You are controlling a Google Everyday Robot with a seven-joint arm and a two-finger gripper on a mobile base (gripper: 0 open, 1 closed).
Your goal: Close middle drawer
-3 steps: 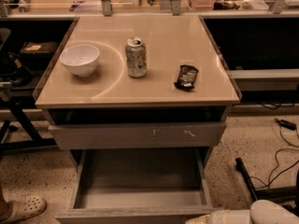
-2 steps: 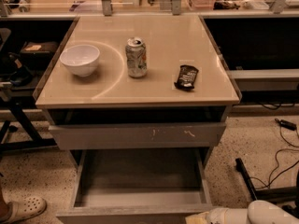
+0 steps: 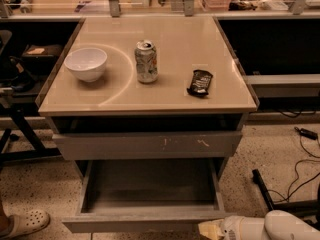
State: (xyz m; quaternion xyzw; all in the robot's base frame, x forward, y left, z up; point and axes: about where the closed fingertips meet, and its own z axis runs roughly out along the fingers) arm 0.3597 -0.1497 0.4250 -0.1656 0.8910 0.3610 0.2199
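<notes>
Jaws now sit nearer the front-right corner of the middle drawer.

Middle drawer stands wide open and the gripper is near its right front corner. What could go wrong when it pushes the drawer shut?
The gripper is low at the right end of the front of the middle drawer, not its centre; an off-centre push may skew and jam it. The scratched drawer above seems to jut out; the gripper might strike it. A hard slam could topple the upright soda can on the tabletop.
</notes>
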